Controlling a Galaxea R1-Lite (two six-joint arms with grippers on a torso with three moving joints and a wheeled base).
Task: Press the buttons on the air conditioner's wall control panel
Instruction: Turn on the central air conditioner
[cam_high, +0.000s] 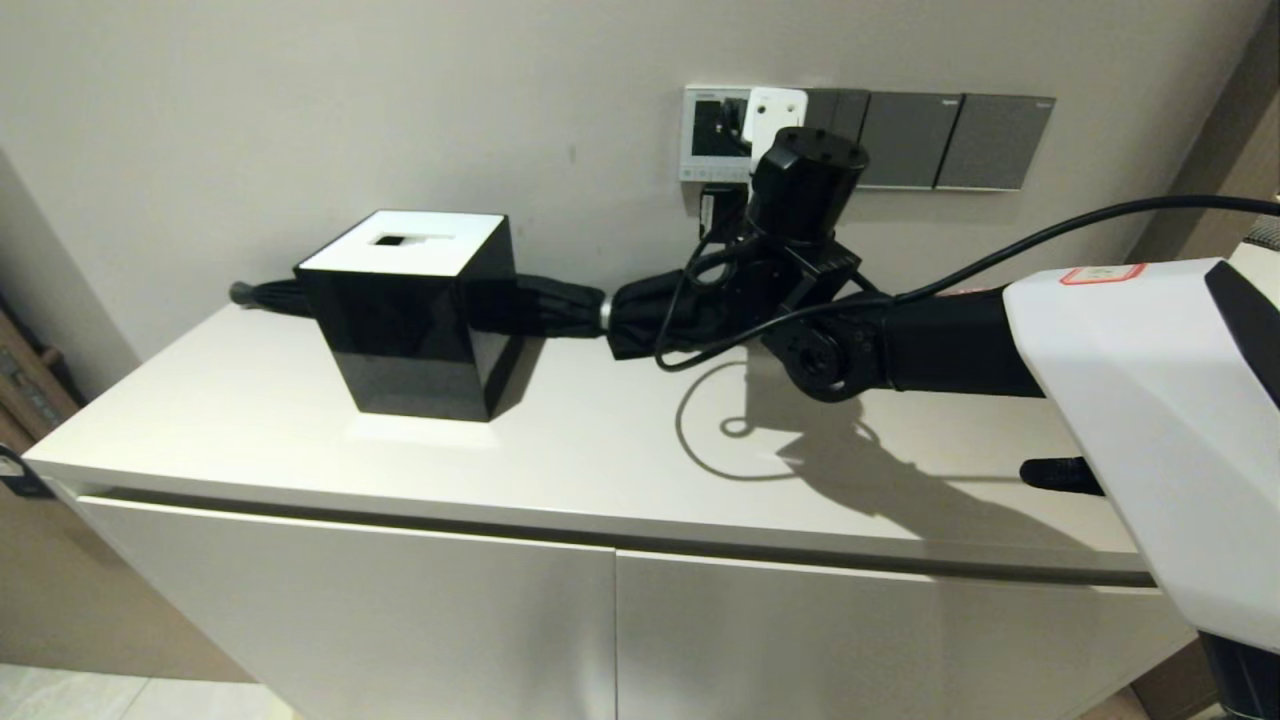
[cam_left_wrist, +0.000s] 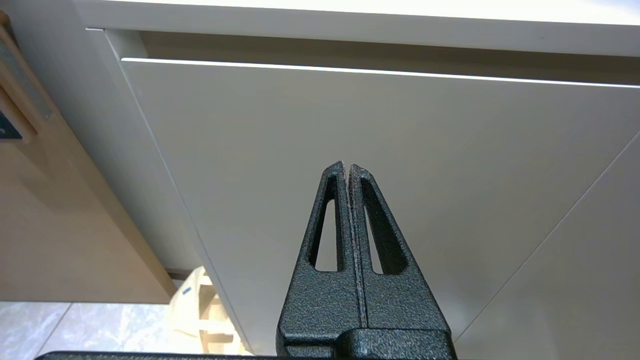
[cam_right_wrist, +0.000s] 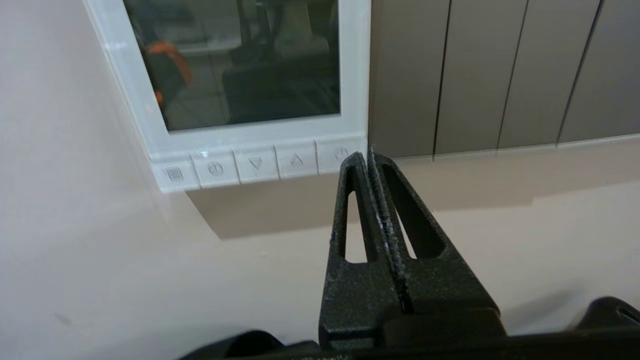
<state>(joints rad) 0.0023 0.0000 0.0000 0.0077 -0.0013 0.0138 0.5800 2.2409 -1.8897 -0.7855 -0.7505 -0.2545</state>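
Note:
The white-framed control panel (cam_right_wrist: 355, 75) with a dark LCD screen hangs on the wall; it also shows in the head view (cam_high: 700, 130), partly hidden by my right wrist. A row of small light grey buttons (cam_right_wrist: 255, 164) runs along its bottom edge. My right gripper (cam_right_wrist: 368, 156) is shut and empty, its tips at the lower corner of the panel, right at the end button with the power symbol (cam_right_wrist: 336, 153). I cannot tell whether they touch. My left gripper (cam_left_wrist: 347, 167) is shut and empty, parked low in front of the cabinet door.
Dark grey switch plates (cam_high: 950, 140) sit next to the panel. On the white cabinet top (cam_high: 560, 440) stand a black box with a white lid (cam_high: 415, 310) and a folded black umbrella (cam_high: 640, 310) along the wall. My right arm's cable (cam_high: 1000, 255) loops above the cabinet top.

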